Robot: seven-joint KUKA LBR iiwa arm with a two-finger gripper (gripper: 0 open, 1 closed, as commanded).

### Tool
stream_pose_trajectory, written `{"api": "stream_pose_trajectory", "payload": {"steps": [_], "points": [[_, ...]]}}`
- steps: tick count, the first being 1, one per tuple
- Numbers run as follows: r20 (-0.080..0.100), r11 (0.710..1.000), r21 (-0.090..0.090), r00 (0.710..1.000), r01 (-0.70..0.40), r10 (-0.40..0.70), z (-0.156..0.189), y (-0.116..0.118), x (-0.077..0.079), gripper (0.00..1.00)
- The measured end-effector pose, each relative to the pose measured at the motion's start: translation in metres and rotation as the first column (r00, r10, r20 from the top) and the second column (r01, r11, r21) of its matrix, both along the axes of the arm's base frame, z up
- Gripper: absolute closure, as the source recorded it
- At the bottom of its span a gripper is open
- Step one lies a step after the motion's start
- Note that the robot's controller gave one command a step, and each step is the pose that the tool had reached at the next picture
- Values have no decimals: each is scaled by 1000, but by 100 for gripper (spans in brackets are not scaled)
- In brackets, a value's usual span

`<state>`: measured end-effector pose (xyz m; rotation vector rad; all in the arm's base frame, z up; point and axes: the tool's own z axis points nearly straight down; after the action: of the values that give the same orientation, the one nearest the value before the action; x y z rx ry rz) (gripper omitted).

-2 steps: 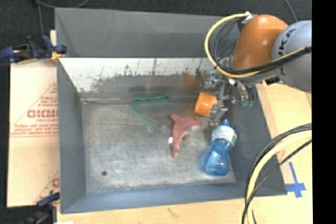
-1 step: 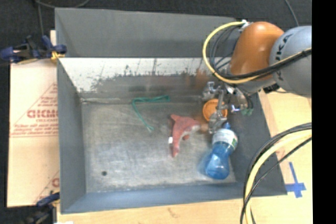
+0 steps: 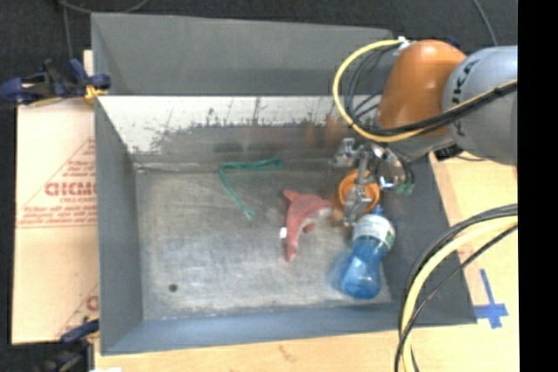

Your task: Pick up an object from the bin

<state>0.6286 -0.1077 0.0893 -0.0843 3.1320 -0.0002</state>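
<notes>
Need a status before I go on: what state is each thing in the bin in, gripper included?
gripper: down in the bin, over the orange thing.
orange thing: by the right wall, partly hidden.
blue bottle: lying down, white cap on.
pink toy: lying flat, mid-floor.
green cord: loose, near the back wall.

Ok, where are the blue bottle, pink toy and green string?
blue bottle (image 3: 359, 274): camera view, its body.
pink toy (image 3: 301, 218): camera view, its middle.
green string (image 3: 235, 190): camera view, left strand.
</notes>
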Motion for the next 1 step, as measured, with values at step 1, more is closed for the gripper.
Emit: {"api": "stream_pose_trajectory", "payload": {"steps": [1], "points": [[0,998,1,998,60,-60,-16,7,-13,0]]}}
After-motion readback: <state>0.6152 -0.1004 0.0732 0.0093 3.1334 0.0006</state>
